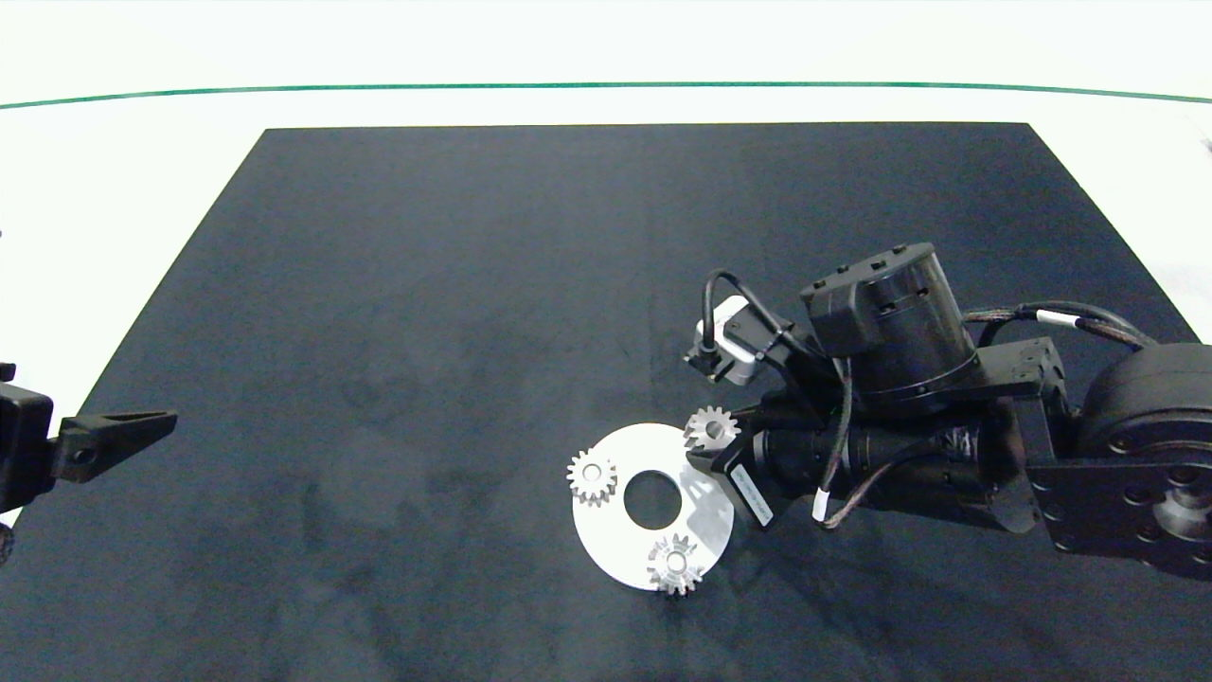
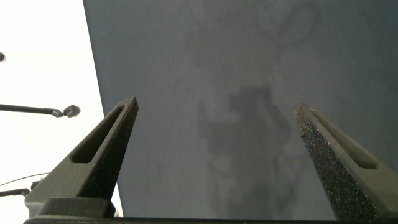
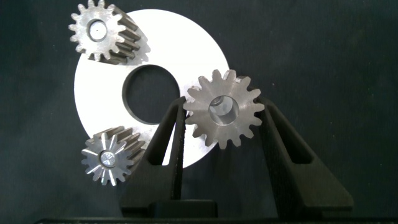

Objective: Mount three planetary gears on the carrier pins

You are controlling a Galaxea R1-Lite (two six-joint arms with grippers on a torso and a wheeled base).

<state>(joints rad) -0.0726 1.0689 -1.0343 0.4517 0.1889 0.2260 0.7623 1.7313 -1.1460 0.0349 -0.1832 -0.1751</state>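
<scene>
silvery gears (image 3: 222, 110); plain white disc (image 3: 99, 93); dark mat (image 1: 426, 313); white table (image 1: 114, 161)

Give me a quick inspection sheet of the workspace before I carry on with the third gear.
Surface: dark mat on a white table.
Job's things: white disc; two gears seated on pins, one at the left rim, one at the near rim; third gear over the disc's edge, its pin not visible.
Clutter: nothing seen.
Grippers: right gripper shut on the third gear; left gripper open, empty, parked at the mat's left edge.
Cables: black cable loop at the right wrist camera; braided cable along the right arm.
Surroundings: green line beyond the mat; no person seen.
</scene>
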